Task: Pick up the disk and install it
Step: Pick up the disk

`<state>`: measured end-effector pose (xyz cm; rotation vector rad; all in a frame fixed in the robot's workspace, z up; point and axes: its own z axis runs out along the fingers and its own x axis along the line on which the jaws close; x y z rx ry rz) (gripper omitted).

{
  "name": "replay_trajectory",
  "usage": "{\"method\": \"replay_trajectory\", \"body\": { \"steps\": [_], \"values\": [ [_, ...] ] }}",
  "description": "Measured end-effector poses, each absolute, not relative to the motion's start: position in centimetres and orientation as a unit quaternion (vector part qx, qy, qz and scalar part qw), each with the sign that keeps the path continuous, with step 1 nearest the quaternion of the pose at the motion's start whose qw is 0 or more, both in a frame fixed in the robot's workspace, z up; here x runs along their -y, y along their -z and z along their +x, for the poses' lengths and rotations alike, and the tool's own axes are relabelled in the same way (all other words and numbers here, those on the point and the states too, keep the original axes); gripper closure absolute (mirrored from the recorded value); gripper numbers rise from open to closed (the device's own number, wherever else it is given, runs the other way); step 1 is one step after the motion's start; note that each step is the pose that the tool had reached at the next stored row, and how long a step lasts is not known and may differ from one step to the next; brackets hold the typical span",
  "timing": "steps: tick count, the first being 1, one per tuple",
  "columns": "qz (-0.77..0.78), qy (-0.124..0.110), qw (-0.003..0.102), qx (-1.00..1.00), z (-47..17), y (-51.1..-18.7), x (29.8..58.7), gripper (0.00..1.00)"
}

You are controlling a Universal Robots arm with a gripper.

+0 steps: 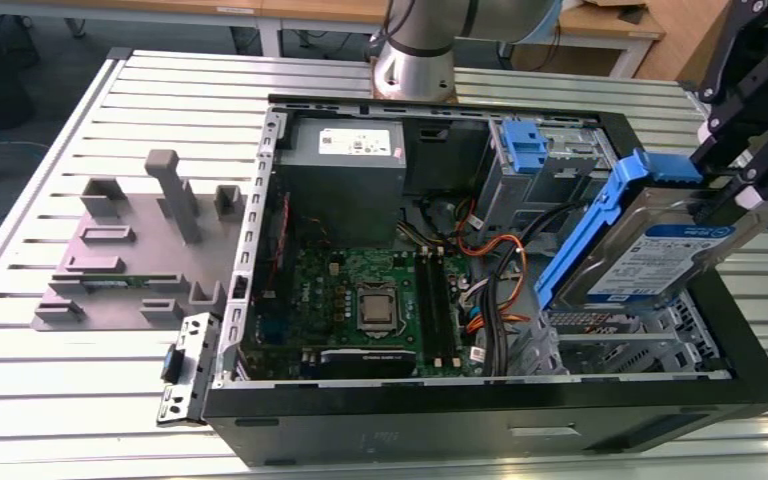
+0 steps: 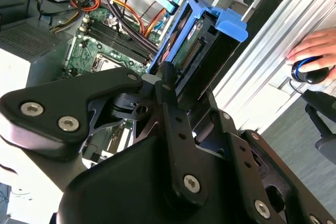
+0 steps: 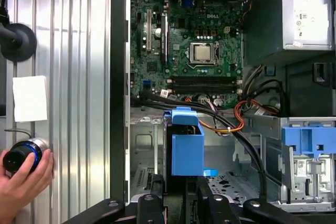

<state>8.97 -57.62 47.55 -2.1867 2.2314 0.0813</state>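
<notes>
Disk (image 1: 651, 262) is hanging tilted in the hand (image 1: 742, 195), which is clamping down on its upper end. In the second wrist view the black fingers (image 2: 168, 93) are pinching the disk (image 2: 202, 51) between its blue rails, with no gap showing.

The pick-up is looking done and the installing is looking unfinished. The disk is hovering over the corner of the case (image 1: 491, 425) at the exterior view's right. Its lower end is dipping past the rim toward the metal bay (image 1: 624, 345), but it is not lying seated in any slot. Whether it is touching the bay I cannot tell.

The hand is reaching in from the exterior view's upper right, its linkages slanting down toward the case. It is turning the disk's labelled face toward the exterior camera.

Beyond the disk, orange and black cables (image 1: 498, 250) are running across to the board (image 1: 357, 290). Further back, the power supply (image 1: 344, 150) and a blue clip (image 1: 524, 150) are standing against the far wall. Behind the case, the arm's base (image 1: 418, 50) is rising from the surface (image 1: 37, 400). A grey fixture (image 1: 131, 250) is lying well apart from the case, toward the exterior view's left. In the first wrist view a person (image 3: 21, 177) is holding a small round device on the surface beside the case.
</notes>
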Motion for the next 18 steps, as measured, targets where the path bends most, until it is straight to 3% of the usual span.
{"method": "replay_trajectory", "body": {
  "steps": [18],
  "values": [
    [-0.7, -0.026, 0.008, -0.714, 10.4, -46.0, 57.7, 0.65]
  ]
}}
